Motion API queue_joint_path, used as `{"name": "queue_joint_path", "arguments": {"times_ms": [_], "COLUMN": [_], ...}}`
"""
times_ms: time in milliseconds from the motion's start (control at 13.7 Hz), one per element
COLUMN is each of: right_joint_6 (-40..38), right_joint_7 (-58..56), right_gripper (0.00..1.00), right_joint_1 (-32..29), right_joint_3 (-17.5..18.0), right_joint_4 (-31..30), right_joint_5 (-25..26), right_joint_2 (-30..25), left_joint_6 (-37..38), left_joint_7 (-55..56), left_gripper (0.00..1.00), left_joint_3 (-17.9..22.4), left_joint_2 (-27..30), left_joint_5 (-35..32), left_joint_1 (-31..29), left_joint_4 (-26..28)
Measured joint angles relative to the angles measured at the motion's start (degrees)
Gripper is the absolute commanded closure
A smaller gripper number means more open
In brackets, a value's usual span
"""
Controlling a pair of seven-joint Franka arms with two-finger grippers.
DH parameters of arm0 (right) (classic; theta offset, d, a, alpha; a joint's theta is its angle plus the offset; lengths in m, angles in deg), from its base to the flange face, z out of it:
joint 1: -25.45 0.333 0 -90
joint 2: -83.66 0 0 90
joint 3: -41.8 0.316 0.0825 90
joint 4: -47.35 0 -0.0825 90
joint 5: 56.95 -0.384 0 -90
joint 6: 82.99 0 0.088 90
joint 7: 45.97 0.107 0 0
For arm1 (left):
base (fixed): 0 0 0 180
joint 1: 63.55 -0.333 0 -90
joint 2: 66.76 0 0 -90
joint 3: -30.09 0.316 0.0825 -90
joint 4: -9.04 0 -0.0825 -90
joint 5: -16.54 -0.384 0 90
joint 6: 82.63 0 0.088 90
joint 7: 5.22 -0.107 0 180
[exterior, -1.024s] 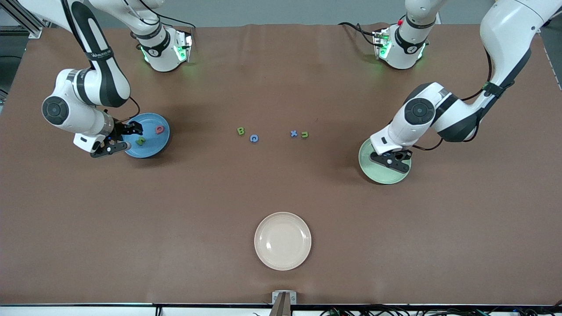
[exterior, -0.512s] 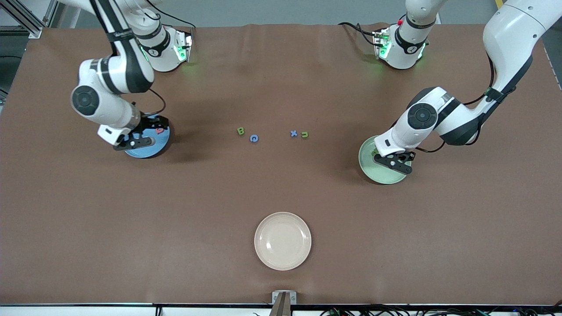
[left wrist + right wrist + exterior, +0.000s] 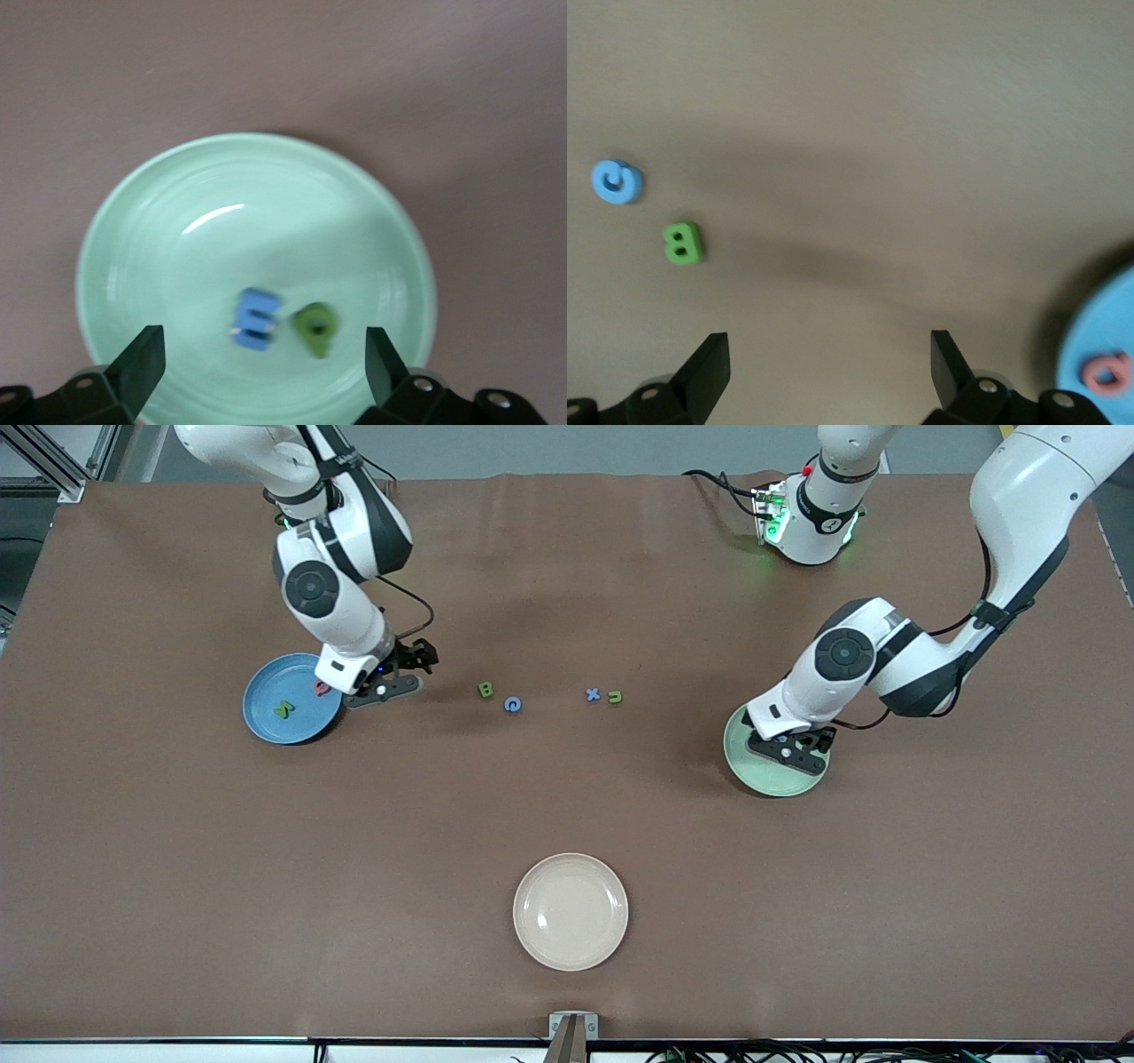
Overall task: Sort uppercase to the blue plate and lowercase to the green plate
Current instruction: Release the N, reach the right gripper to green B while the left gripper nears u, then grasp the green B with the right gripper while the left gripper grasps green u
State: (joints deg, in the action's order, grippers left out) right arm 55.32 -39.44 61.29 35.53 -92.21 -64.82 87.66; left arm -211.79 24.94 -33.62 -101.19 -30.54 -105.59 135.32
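Leaving the blue plate (image 3: pixel 266 708), right pincer (image 3: pixel 400 675) gapes empty beside it; left pincer (image 3: pixel 791 748) gapes over m (image 3: pixel 256 319).

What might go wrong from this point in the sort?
The green B and blue G lie close together, so the open right gripper may nudge one while taking the other. The blue x and small green letter nearly touch, a similar hazard for the left gripper.

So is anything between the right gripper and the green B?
Nothing visible. The right gripper, open and empty, hangs over bare table beside the blue plate; only brown mat lies between it and the green B. The blue G sits past the B.
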Motion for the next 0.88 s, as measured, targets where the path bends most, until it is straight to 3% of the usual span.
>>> {"name": "queue_joint_path", "arguments": {"times_ms": [366,585,878], "right_joint_6": [10.20,11.69,11.68], "right_joint_7": [0.16,5.01,11.94], "right_gripper": [0.01,0.02,0.02], "right_joint_1": [2.22,4.96,8.64], "right_joint_3": [-0.05,-0.05,-0.04], "right_joint_4": [2.38,3.86,5.30], "right_joint_5": [-0.05,-0.11,-0.13], "right_joint_2": [8.88,11.66,12.97], "left_joint_6": [-0.03,-0.03,-0.58], "left_joint_7": [24.08,33.44,45.43], "left_gripper": [0.01,0.01,0.01], "left_joint_3": [-0.41,-0.08,7.13], "left_joint_2": [-0.22,-0.42,-1.66], "left_joint_5": [0.83,5.05,6.19], "left_joint_1": [11.72,18.32,30.39], "left_joint_4": [-2.58,-4.99,-8.21]}}
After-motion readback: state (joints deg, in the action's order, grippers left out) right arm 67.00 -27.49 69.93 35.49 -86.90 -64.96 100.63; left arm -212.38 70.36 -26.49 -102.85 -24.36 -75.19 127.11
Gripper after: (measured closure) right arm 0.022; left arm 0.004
